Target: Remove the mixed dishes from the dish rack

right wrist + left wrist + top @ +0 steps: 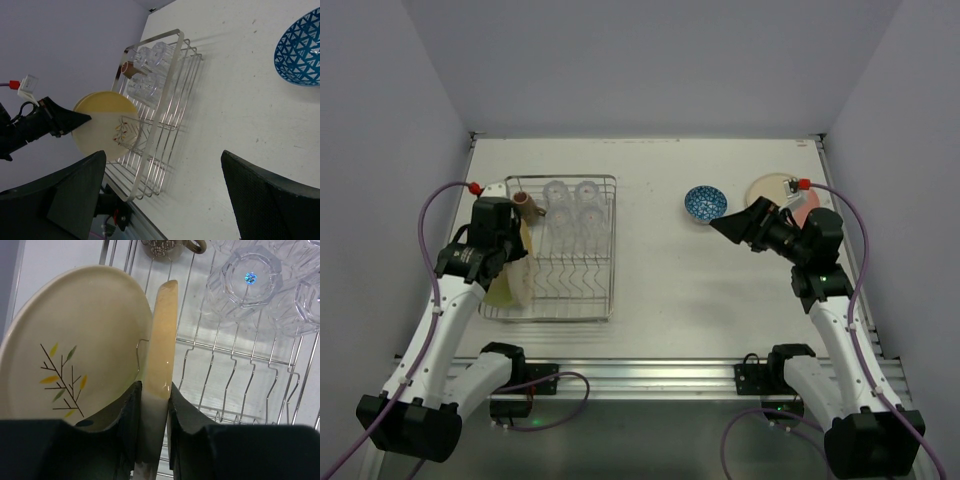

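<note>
My left gripper point(152, 390) is pinching the rim of 1 upright cream plate point(162, 330) in the dish rack point(235, 375); my right gripper point(164, 160) is hanging wide open, empty.

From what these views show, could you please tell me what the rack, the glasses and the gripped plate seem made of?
Dish rack: bare polished metal wire, thin glinting silver rods. Glasses: clear, faceted, see-through; glass, possibly hard plastic. Plate in the jaws of the left gripper: likely glazed ceramic, cream with a glossy rim highlight.
</note>
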Robot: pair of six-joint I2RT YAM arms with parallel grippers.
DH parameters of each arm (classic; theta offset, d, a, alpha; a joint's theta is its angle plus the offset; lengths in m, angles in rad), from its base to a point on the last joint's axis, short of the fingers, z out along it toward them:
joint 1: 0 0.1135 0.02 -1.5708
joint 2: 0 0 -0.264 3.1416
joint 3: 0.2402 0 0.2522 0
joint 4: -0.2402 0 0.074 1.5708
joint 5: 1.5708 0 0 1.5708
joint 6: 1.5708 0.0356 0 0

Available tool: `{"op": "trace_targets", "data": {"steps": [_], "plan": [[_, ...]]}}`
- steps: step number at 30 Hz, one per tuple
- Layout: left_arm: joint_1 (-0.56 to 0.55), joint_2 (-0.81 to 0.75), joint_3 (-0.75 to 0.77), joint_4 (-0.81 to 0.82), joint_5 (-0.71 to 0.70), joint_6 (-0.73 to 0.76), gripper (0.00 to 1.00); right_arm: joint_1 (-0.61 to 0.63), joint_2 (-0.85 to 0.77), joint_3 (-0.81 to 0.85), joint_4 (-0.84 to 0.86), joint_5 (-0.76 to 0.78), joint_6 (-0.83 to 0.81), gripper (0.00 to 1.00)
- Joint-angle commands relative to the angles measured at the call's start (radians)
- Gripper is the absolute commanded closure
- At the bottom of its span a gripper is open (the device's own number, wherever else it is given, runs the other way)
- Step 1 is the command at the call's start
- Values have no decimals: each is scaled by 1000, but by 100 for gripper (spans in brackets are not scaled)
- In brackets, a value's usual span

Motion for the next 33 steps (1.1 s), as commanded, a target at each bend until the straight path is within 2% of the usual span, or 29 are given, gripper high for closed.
{"op": "trace_targets", "data": {"steps": [1, 2, 4, 7, 8, 9, 15, 21, 33], "plan": [[0, 8, 23, 38, 35, 42, 74, 6, -8, -7, 26, -23, 10, 1], [-2, 8, 26, 36, 37, 45, 79, 8, -7, -5, 28, -24, 13, 1], [-2, 11, 31, 33, 38, 50, 81, 11, -10, -2, 28, -24, 14, 1], [-2, 11, 35, 35, 43, 59, 87, 12, -16, 2, 25, -24, 14, 1], [-2, 12, 37, 35, 43, 61, 98, 12, -18, 4, 22, -24, 16, 1], [-2, 12, 40, 35, 43, 64, 100, 12, -19, 4, 20, -26, 16, 1], [-2, 22, 123, 17, -15, 94, 100, 15, -25, -1, 31, -38, 33, 1], [-2, 20, 208, 29, -15, 168, 100, 15, -28, -1, 34, -41, 39, 1], [-2, -18, 302, -11, 18, 156, 100, 15, -27, -5, 43, -43, 49, 1]]}}
